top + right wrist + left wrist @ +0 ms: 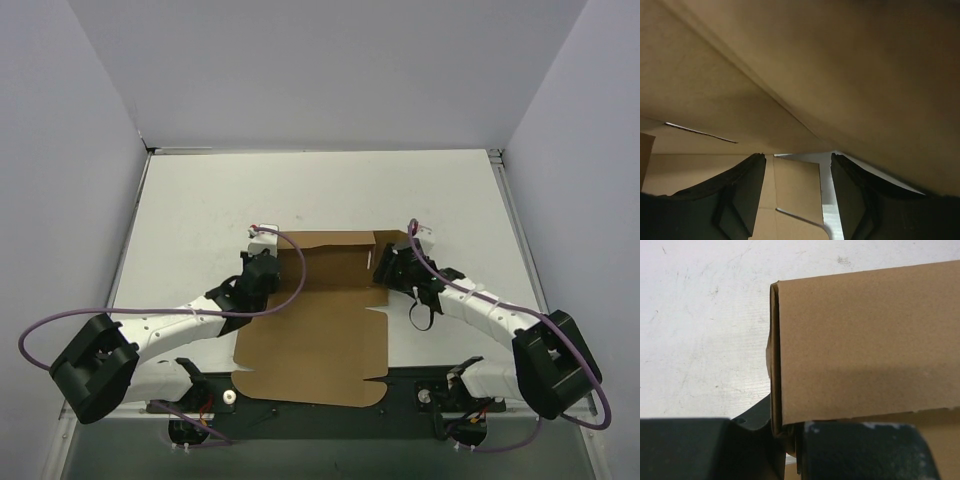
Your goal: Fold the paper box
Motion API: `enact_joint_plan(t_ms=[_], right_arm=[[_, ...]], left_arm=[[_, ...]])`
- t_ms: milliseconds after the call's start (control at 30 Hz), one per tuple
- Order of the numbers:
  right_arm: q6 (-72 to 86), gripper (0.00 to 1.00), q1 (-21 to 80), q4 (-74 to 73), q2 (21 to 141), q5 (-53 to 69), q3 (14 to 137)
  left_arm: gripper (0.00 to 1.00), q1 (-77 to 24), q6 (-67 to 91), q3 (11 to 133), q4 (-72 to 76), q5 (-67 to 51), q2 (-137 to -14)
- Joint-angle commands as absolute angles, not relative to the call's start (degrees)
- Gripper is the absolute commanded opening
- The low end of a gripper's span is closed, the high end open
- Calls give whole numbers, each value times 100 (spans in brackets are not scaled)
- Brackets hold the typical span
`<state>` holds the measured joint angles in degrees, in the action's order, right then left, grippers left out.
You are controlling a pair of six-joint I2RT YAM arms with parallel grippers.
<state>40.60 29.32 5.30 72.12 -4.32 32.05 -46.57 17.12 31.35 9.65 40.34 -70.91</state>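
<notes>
Farthest from the lens, the left pincer (788, 436) is seen clamped on a doubled, raised wall of the paper box (315, 340), the right pincer (797, 192) is held apart on nothing at that wall's other end, and the remaining panel is left flat on the surface (220, 200) between and in front of them (most folds judged undone).

Two arms, same build: white link shells, black joint housings, a bulky black block at each elbow. Left arm (165, 328), right arm (490, 315). A purple cable (40, 335) loops loosely along each, base to wrist. Left end effector (270, 250) and right end effector (388, 262): matte black fingers (745, 197), angular, white wrist piece behind. Bases (190, 428) black, some red wiring showing
</notes>
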Motion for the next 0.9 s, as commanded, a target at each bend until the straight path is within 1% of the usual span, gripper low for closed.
enact_joint_plan(t_ms=[0,133,200,300,433,533,667,733,867], right_arm=[[4245,55,3357,-176,7594,-360,3182],[4263,56,3541,-298,7498,-650,3173],[4132,58,3656,-360,7235,-973,3182],[3833,60,4130,-509,6663,-1544,3322],[3823,61,4587,-1308,6136,-1994,3708],[4086,59,4693,-1651,5950,-1960,3779],[4429,57,4658,-1705,6125,-1864,3534],[4491,55,4474,-1513,6274,-1741,3315],[4421,52,3807,-731,6249,-812,2813]], left_arm=[[0,-4667,1608,3111,703,3788,-7075],[0,-4676,1608,3111,694,3788,-7075],[0,-4676,1608,3129,686,3779,-7066],[0,-4676,1608,3138,633,3806,-7031],[0,-4676,1626,3181,563,3841,-7022],[0,-4667,1643,3164,554,3823,-7005],[0,-4667,1661,3155,580,3806,-6987],[0,-4667,1661,3155,606,3797,-6996],[0,-4667,1661,3173,624,3762,-7014]])
